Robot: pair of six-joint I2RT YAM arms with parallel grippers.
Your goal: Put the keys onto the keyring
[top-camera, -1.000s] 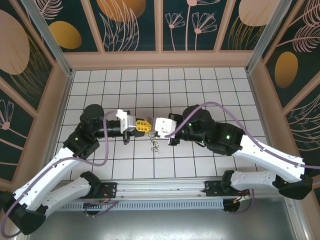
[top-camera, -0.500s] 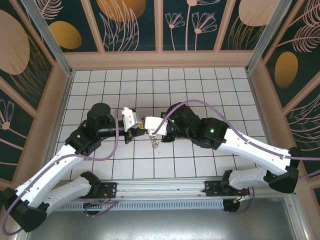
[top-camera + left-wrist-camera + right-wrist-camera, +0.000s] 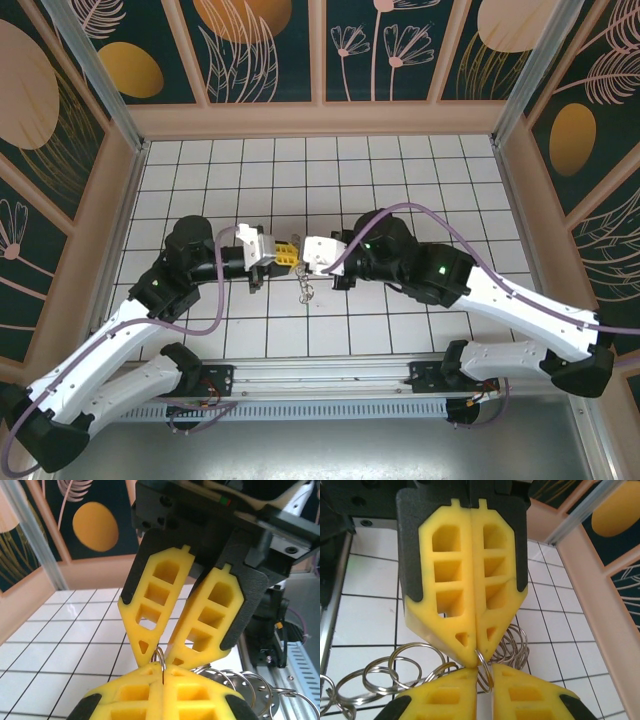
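Between the two sets of yellow fingertips, what is taken to be the keyring is held edge-on, a thin wire loop lifted clear of the tiled floor. From one side it is pinched by the left gripper, whose pads are pressed fully together on the wire. On the opposite side of the keyring, the right gripper is seen with its fingers parted into a narrow V. The wire stands in that gap, but a firm hold there cannot be confirmed.

Below the keyring, the keys are seen dangling as a small silvery bunch. Close up, the bunch reads as a chain of linked wire loops trailing off to either side of the keyring.

Now the danger. The whole load appears to be carried by one thin pinch, so a slight slip at the left pads would likely see everything dropped to the floor under the keyring. If the right fingers are closed off-centre, the wire could be pushed sideways and levered out of that pinch. The fingertips are crowded tight around the keyring, so a knock between them is easily imagined. A swing of the hanging bunch could also twist the keyring, or a stray loop could be snagged on a finger.
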